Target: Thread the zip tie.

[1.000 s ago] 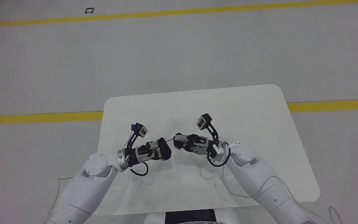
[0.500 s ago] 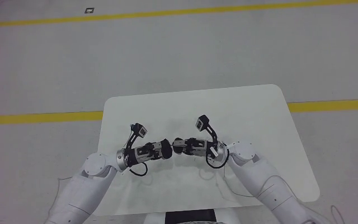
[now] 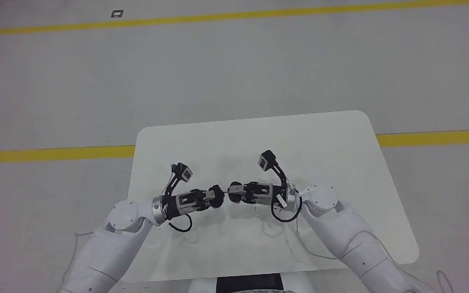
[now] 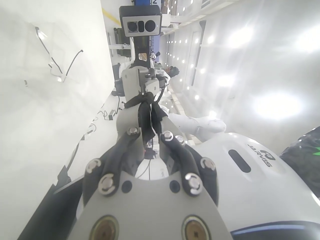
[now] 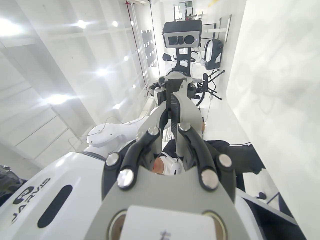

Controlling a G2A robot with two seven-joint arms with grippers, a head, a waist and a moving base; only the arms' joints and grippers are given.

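- I hold the left gripper (image 3: 218, 193) and right gripper (image 3: 231, 190) nose to nose above the white rounded table (image 3: 330, 146), aligned for threading.
- Both seem pinched together (thin black zip tie likely between them, seen only as a fine line).

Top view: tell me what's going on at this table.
The robot's two arms meet tip to tip above the middle of the white table. The right arm has its jaws pressed shut, close against the tip of the left arm. The zip tie to be threaded is likely the thin line between them. A few spare black ties lie loose on the table, off to one side.
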